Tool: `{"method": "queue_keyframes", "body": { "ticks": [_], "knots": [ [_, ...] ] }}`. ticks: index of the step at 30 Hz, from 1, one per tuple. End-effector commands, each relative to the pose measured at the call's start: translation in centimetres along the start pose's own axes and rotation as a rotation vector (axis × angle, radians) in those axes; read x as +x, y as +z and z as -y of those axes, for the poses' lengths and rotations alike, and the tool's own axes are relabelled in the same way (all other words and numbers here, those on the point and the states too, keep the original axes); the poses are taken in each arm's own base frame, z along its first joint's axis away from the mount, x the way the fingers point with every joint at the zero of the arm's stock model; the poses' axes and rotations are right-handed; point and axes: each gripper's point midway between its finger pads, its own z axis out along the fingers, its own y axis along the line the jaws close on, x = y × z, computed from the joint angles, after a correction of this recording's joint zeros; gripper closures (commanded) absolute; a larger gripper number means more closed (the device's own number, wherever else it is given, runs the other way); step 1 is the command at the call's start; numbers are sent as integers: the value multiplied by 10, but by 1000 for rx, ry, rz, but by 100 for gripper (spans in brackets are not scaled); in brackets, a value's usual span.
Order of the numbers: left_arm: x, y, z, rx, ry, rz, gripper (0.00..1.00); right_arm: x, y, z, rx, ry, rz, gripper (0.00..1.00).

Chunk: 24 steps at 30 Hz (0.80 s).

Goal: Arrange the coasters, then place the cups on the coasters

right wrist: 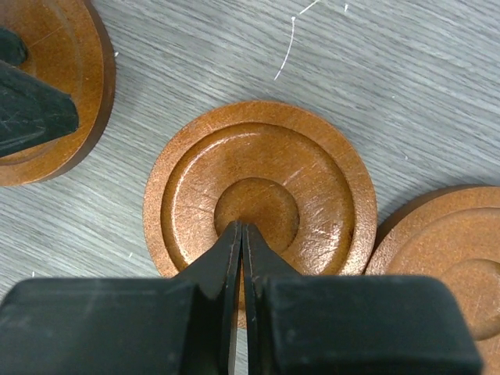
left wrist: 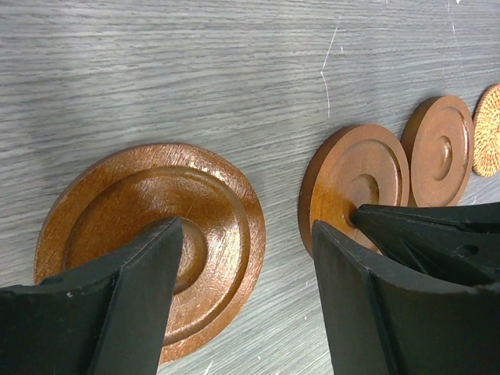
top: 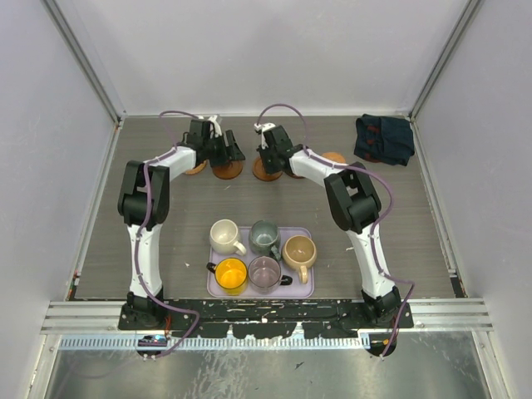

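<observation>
Row of coasters (top: 227, 170) along the far side of the worktop (top: 424, 224), well apart from the cups (top: 264, 237), all five crowded on the lavender tray (top: 306, 289) near the arm bases. Left fingers (left wrist: 152, 266) released and empty, spread across the gap between two coasters, one tip over the near disc (left wrist: 117, 203), the other over the next disc (left wrist: 351, 168). Right fingers (right wrist: 241, 250) clenched on nothing, tips meeting at the central recess of the middle coaster (right wrist: 258, 183); pressing or merely hovering not decidable. Judged step: spacing out the discs, no cup yet set down.

Hazards, as judged:
(a) Slip of the clenched tips out of the shallow recess under a sideways push, leaving the disc short of its place.
(b) Shove of the middle coaster into its right-hand neighbour (right wrist: 445, 258), just beside it, with a knock-on shift along the row.
(c) Closing of the spread left fingers with a tip on each disc, dragging two together rather than seizing one.
(d) Clash of left and right fingers, working close side by side.
(e) Spacing too tight for handled mugs.
</observation>
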Motion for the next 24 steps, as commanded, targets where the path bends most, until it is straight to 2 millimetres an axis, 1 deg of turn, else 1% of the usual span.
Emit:
{"method": "queue_keyframes", "body": {
  "ticks": [1, 11, 24],
  "knots": [
    [-7, 6, 0, 16, -10, 10, 31, -24, -2, -12, -36, -9, 54, 91],
    [-9, 8, 0, 15, -11, 10, 31, -28, 4, -19, -58, -6, 59, 90],
    [-10, 1, 3, 17, -10, 23, 31, -36, 13, -18, -51, -2, 76, 89]
  ]
}}
